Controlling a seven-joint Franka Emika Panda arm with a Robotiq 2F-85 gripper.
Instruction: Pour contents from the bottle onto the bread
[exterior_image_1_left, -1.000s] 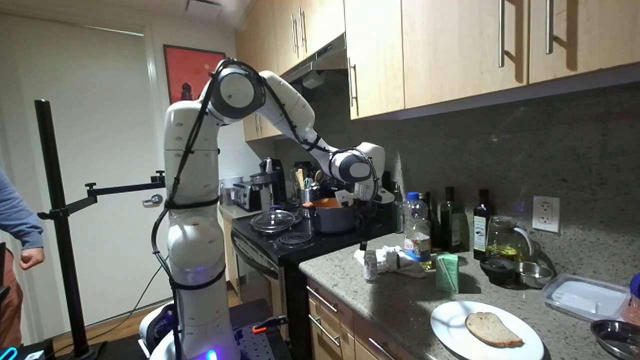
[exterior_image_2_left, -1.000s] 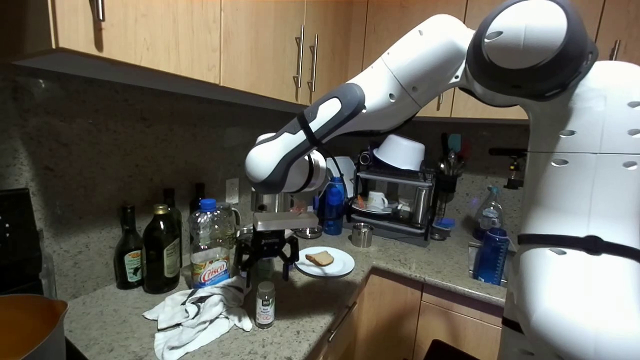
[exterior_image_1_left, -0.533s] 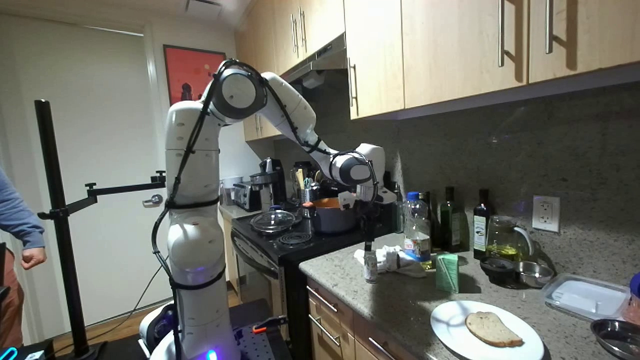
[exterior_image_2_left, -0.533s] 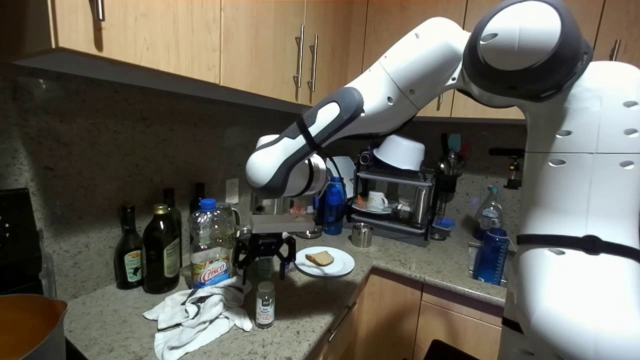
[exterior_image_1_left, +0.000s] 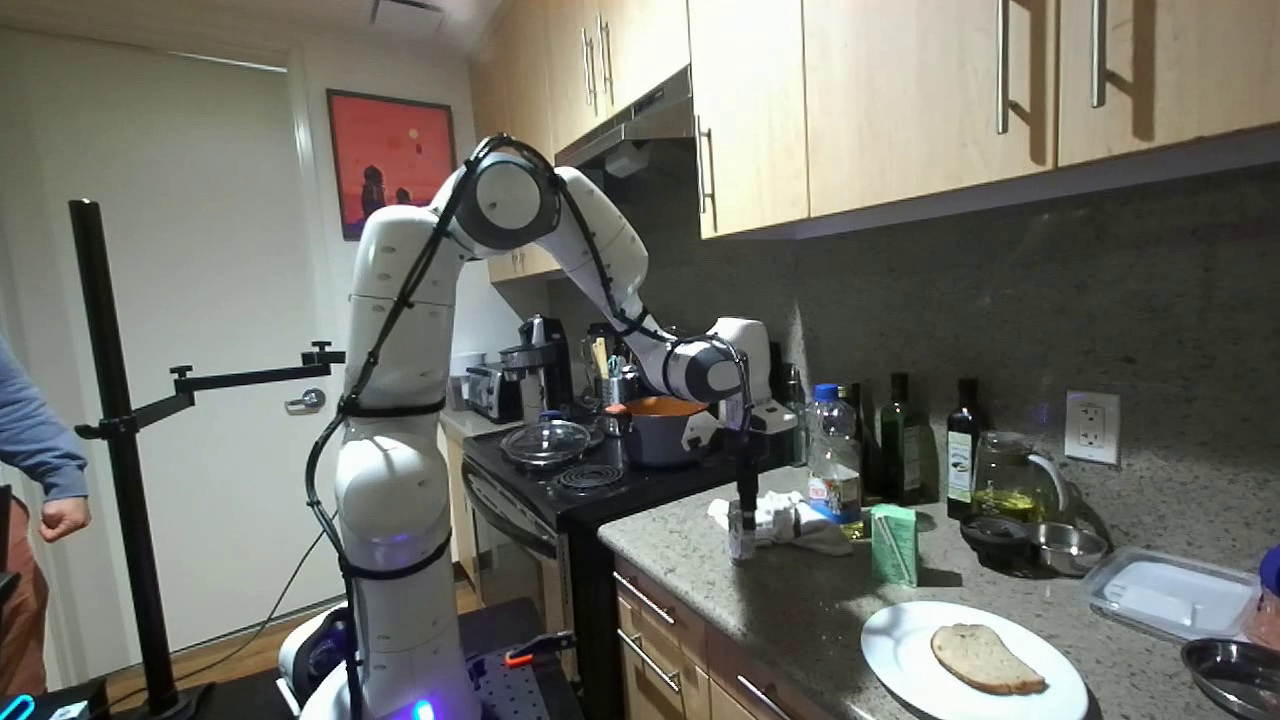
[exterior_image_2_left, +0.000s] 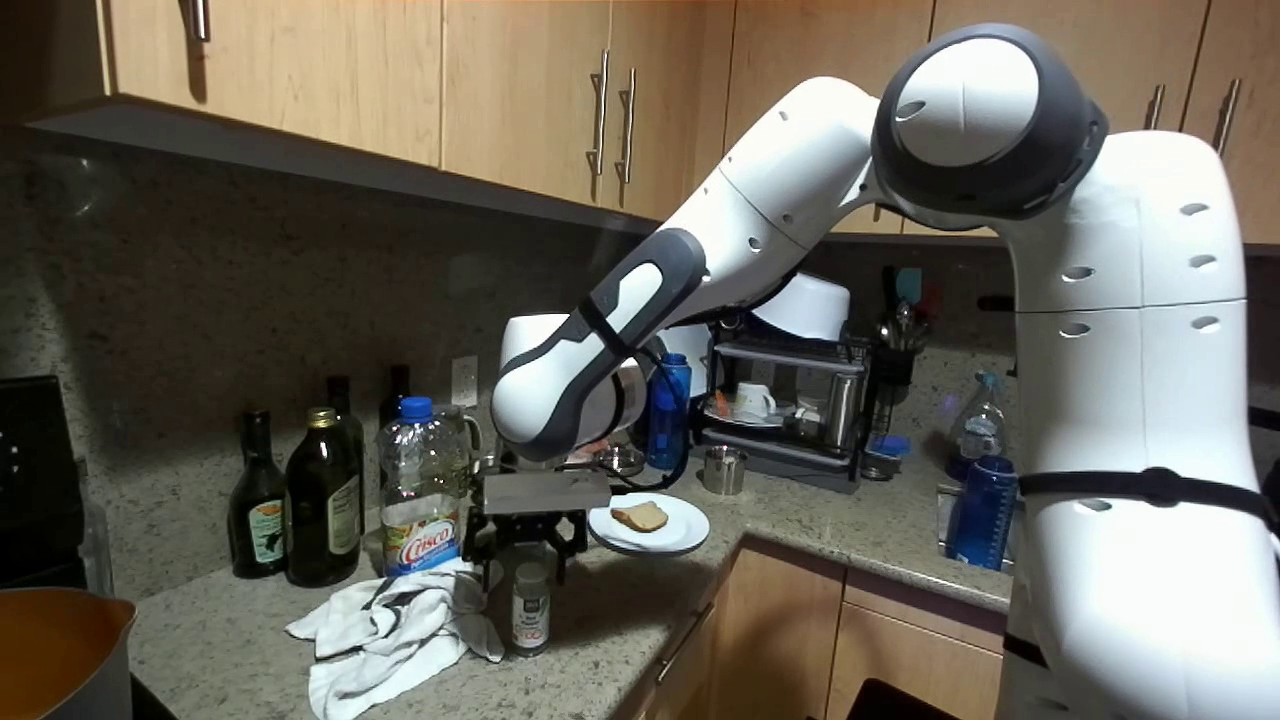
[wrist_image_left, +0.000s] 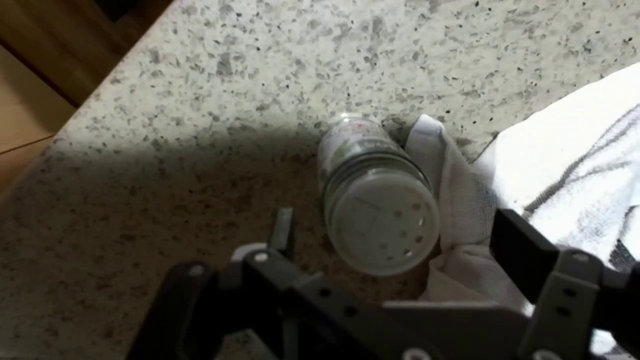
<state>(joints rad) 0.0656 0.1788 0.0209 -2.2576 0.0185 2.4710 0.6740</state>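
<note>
Two black fingers (wrist_image_left: 522, 252) stand well apart in my wrist view, with hold of nothing. Between their tips I look down on the pale cap (wrist_image_left: 385, 225) of the small bottle (wrist_image_left: 352, 145), pierced with little holes; bare worktop (wrist_image_left: 225, 90) shows on one side of it and a white cloth (wrist_image_left: 565, 150) on the other. The small bottle stands upright on the worktop near the edge, the cloth just beside it, though I cannot tell whether they touch. Most of its label is too small for me to read.

In both exterior views my white arm (exterior_image_2_left: 790, 180) bends over the worktop and the fingers point down at the small bottle. The bread (exterior_image_1_left: 985, 660), a light-brown slice with a darker crust, lies on a round white plate (exterior_image_1_left: 900, 640), well apart from the small bottle. In an exterior view a green block (exterior_image_1_left: 893, 545) stands between the cloth and the plate.

Beyond the cloth I have a clear blue-capped bottle (exterior_image_2_left: 420, 500) labelled Crisco, with dark glass bottles (exterior_image_2_left: 325, 500) near it. A steel cup (exterior_image_2_left: 724, 470) stands near the plate. A dark pot (exterior_image_1_left: 660, 442) with an orange inside sits on the stove (exterior_image_1_left: 610, 500), and a glass lid (exterior_image_1_left: 545, 443) lies near it.
</note>
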